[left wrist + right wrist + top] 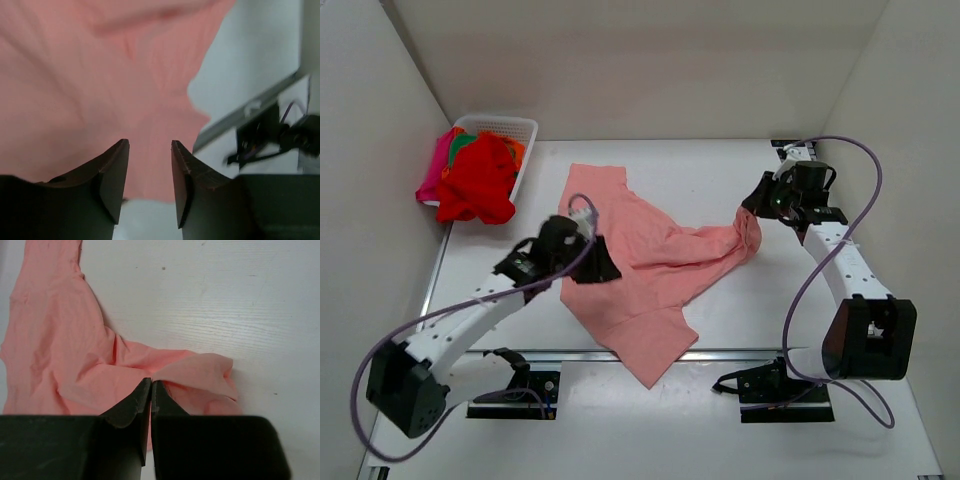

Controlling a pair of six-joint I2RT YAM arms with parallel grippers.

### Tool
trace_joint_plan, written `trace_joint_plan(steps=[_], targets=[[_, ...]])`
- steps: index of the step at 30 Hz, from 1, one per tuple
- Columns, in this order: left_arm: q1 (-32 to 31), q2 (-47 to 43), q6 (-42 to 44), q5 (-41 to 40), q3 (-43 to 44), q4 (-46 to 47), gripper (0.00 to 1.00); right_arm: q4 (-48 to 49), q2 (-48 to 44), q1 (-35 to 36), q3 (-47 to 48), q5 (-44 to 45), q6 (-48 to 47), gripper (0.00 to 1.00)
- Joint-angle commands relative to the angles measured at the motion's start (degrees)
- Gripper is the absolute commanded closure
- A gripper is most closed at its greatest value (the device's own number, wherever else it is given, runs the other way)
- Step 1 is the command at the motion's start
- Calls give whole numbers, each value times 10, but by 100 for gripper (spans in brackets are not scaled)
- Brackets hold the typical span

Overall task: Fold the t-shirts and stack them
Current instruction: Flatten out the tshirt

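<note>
Far-left corner: a white lattice plastic basket (520, 128), heaped with a red cloth t-shirt (478, 182), blocks it.
Centre to near edge: a large salmon-pink cloth t-shirt (650, 270) sprawls, rumpled.
Far edge: bare white bench top (700, 160) between basket and right arm.
Near-left corner: the left arm crosses diagonally, left gripper (598, 266) over the shirt.
Right edge: the right gripper (752, 214) pinches the shirt's end; bare bench lies nearward.

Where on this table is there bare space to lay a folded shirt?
Bare table lies along the back wall, between the white basket and the right gripper, and between the salmon-pink t-shirt and the right arm. The shirt crowds the middle.
</note>
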Motion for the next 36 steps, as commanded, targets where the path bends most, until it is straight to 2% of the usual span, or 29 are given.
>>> trace_joint_plan(steps=[1, 3, 5, 10, 13, 18, 25, 27, 29, 31, 33, 34, 35, 36], targets=[[-54, 36, -105, 109, -93, 59, 48, 37, -6, 7, -11, 8, -3, 100], [-121, 62, -119, 76, -106, 71, 39, 43, -9, 11, -19, 3, 2, 99], [-146, 93, -129, 18, -116, 67, 34, 48, -12, 6, -35, -3, 13, 100], [-133, 162, -127, -51, -157, 92, 47, 53, -34, 4, -44, -11, 9, 100], [-113, 223, -94, -114, -133, 50, 49, 47, -42, -2, -43, -12, 6, 100], [-51, 320, -40, -172, -68, 37, 53, 63, -59, -3, -44, -22, 20, 100], [75, 439, 57, -227, 127, -18, 54, 73, -51, 15, -71, -6, 22, 100], [91, 436, 77, -220, 152, -36, 54, 76, -43, 31, -82, -3, 24, 100], [90, 403, 82, -224, 133, -48, 53, 83, -40, 36, -93, 2, 21, 100], [82, 344, 77, -197, 94, -42, 50, 89, -33, 36, -108, 3, 24, 100], [67, 243, 69, -178, 30, -37, 47, 96, -30, 40, -111, 0, 23, 100], [65, 218, 58, -158, -2, -26, 50, 96, -33, 43, -116, 4, 21, 99], [67, 166, 57, -146, -17, -18, 58, 96, -29, 44, -119, -1, 23, 100], [69, 105, 36, -141, -48, -11, 61, 97, -32, 44, -119, -2, 22, 100]])
